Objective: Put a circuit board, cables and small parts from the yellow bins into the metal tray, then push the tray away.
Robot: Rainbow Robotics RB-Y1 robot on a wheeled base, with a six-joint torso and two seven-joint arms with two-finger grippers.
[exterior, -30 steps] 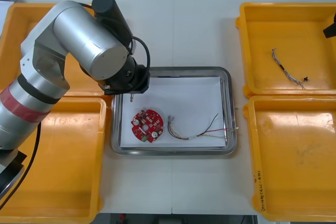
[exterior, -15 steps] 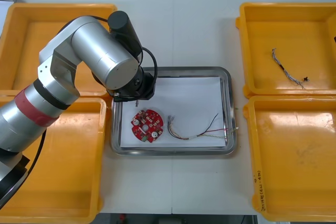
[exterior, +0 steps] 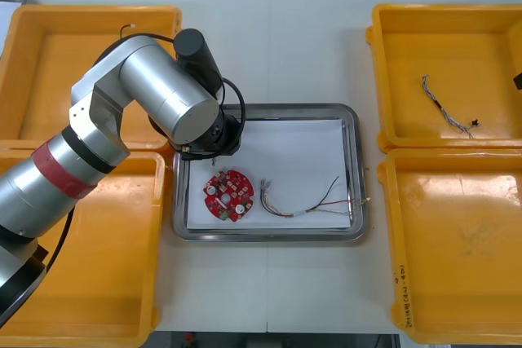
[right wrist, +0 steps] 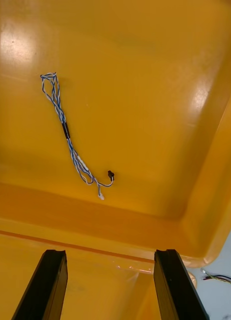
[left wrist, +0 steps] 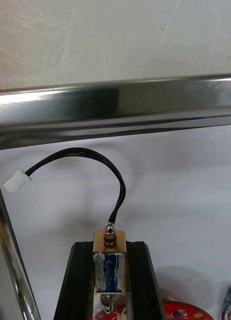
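Left tool (left wrist: 109,250) clamped on small metal part (left wrist: 109,265), metal tray (left wrist: 115,107) rim just ahead, probably for release. Right tool (right wrist: 110,260) spread apart, blue and white cable (right wrist: 65,130) beyond, likely next.

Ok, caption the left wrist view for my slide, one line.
Left gripper holds a small metal part with a black cable over the white-lined metal tray, near the red circuit board.

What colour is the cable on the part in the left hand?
The cable is black with a white plug; best seen in the left wrist view.
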